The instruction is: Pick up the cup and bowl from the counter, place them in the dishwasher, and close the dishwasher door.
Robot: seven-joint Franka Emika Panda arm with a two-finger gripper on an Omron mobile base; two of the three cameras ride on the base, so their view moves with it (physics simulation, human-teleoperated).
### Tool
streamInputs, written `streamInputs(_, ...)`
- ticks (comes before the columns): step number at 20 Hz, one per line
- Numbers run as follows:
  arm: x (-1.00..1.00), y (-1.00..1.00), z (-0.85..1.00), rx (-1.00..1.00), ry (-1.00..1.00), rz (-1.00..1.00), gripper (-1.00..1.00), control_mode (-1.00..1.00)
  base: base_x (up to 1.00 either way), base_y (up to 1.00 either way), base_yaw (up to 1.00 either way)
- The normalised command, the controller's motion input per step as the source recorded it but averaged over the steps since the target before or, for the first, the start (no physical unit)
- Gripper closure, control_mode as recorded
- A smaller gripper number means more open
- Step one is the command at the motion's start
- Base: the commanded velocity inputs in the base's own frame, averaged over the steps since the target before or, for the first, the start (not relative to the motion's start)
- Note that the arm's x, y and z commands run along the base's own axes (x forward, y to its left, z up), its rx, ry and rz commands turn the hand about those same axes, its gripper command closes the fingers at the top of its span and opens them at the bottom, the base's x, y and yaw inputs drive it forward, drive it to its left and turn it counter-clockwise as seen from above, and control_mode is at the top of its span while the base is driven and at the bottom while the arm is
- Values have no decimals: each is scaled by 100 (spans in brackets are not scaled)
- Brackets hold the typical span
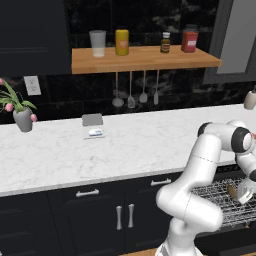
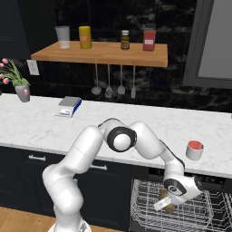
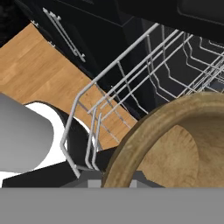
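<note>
Hand view: gripper (image 2: 166, 203) jaws narrow, clamped on wooden bowl (image 3: 175, 144) over rack (image 2: 149, 199); right base view: cup (image 2: 195, 150) on counter (image 2: 41, 127).

Your arm's bent at elbow, reaching fwd and down-right, wrist low. End effector (image 2: 168, 202) nearly closed, fingers pinching the wooden bowl (image 3: 175, 144) by its rim.

A wooden shelf (image 1: 145, 60) carries jars, above hanging utensils (image 1: 131, 95) and a potted plant (image 1: 20, 112).
</note>
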Motion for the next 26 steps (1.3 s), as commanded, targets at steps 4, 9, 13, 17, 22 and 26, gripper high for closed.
streamInputs(4, -16, 0, -50, 4, -2, 1, 100, -100, 0, 0, 0)
streamInputs(9, -4, 0, -64, 1, -1, 2, 100, -100, 0, 0, 0)
streamInputs(13, -37, 0, -63, 0, 0, 4, 100, -100, 0, 0, 0)
streamInputs(17, -47, 0, -48, 0, 0, 6, 100, -100, 0, 0, 0)
streamInputs(22, -40, 0, -26, 0, 0, 7, 100, -100, 0, 0, 0)
streamInputs(26, -17, 1, -22, -1, 0, 6, 100, -100, 0, 0, 0)
